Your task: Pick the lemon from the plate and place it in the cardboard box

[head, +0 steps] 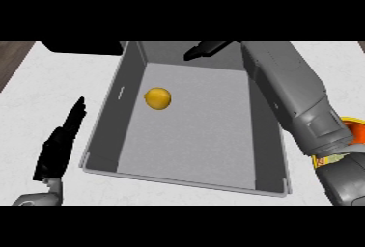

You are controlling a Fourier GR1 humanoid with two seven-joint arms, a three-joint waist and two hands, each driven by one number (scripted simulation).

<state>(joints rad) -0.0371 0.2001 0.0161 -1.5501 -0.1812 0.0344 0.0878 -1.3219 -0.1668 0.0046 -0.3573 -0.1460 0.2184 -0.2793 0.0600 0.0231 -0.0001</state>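
The yellow lemon point(158, 98) lies inside the grey box point(103, 116), towards its far left part, with no hand touching it. My right forearm reaches over the box's right wall, and my right hand point(208, 49) hovers open above the box's far end, fingers pointing left and holding nothing. It is well apart from the lemon, up and to the right of it. My left hand point(60, 143) rests open on the counter left of the box, fingers straight. A sliver of the orange plate point(351, 126) shows at the right edge, mostly hidden behind my right arm.
A black object point(82, 47) sits at the far left, touching the box's back corner. The white counter point(43, 87) runs along the box's left and near sides. The counter's left edge with dark wood floor beyond shows at the top left.
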